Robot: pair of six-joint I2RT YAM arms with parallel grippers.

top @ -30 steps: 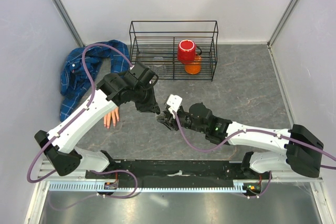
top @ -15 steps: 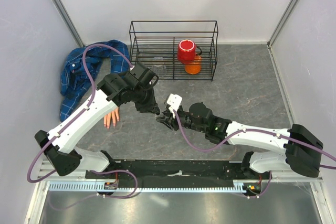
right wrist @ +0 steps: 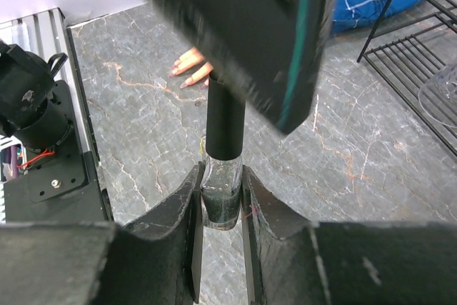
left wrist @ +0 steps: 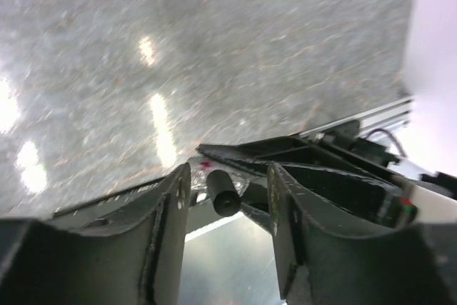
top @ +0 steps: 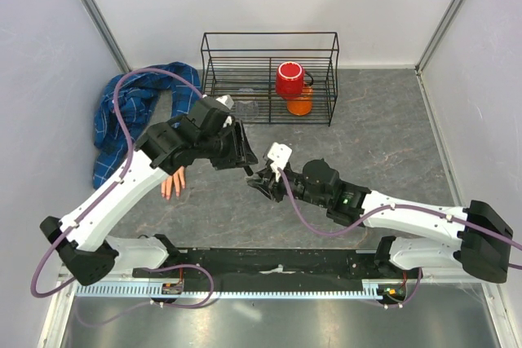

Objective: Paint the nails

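At mid-desk (top: 391,132): small glass bottle (right wrist: 222,203) — clamped low on its body by the right jaws, closed tight. Black cap (right wrist: 226,123) upright on it, between the left jaws, which stand parted and clear of it. Fake hand (top: 173,183) at desk left, well apart — nails (right wrist: 175,73) toward the near edge, plaid sleeve (top: 130,112) behind.

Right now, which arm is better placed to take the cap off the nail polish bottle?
Left. The left gripper is open with the black cap between its fingers. The right gripper is shut on the nail polish bottle, so it is occupied.
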